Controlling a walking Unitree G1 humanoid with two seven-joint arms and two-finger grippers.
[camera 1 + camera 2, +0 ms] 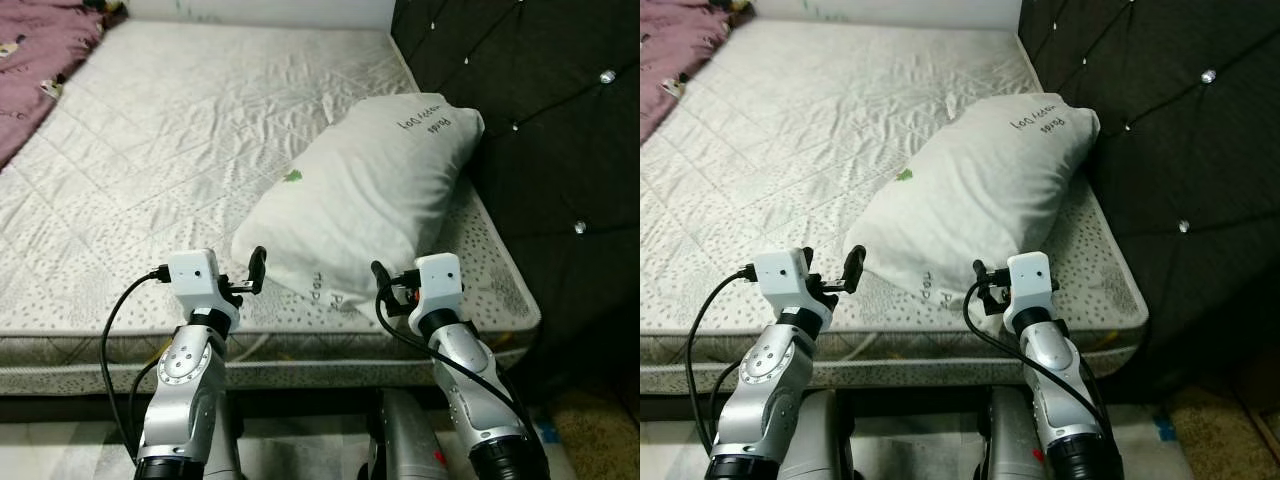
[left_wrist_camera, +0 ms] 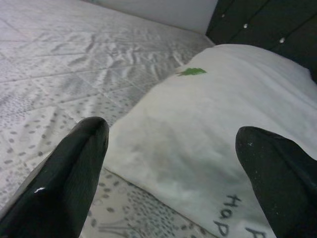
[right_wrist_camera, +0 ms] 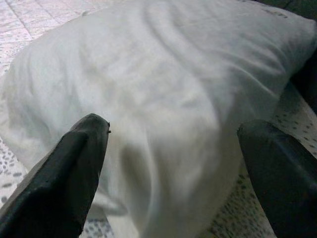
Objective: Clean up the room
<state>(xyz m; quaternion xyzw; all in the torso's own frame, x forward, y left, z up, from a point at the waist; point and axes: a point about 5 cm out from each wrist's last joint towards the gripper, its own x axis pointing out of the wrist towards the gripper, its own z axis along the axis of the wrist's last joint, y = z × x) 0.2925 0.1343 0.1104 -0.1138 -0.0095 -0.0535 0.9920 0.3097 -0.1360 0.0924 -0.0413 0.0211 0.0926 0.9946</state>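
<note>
Left pincer (image 1: pixel 250 272): spread wide, holding nothing, raised at near edge of mattress (image 1: pixel 180 170), just short of pillow's near corner. In left wrist view, fingers (image 2: pixel 64 178) well apart, pillow corner and dotted mattress cover between them; contact not evident.

Right pincer (image 1: pixel 385 285): likewise spread wide, empty, raised close against near end of pillow. In right wrist view, fingers (image 3: pixel 69 173) frame pillow's bulk; touching or just clear, cannot tell.

Pillow (image 1: pixel 365 195): white, plump, lying on right part of mattress beside dark tufted headboard (image 1: pixel 540 120). Long axis diagonal: near end toward the two pincers at bed's front edge, far end up and to the right, against headboard. Dark lettering on far end, more lettering on near corner, small green mark on left flank.

Around: grey-white quilted mattress with speckled border stretching off to the left and back; purple patterned blanket (image 1: pixel 35 60) at far left corner, well apart from pillow. White wall past far edge of bed. Studded headboard close along pillow's right side; nothing lying between pincers and pillow.
</note>
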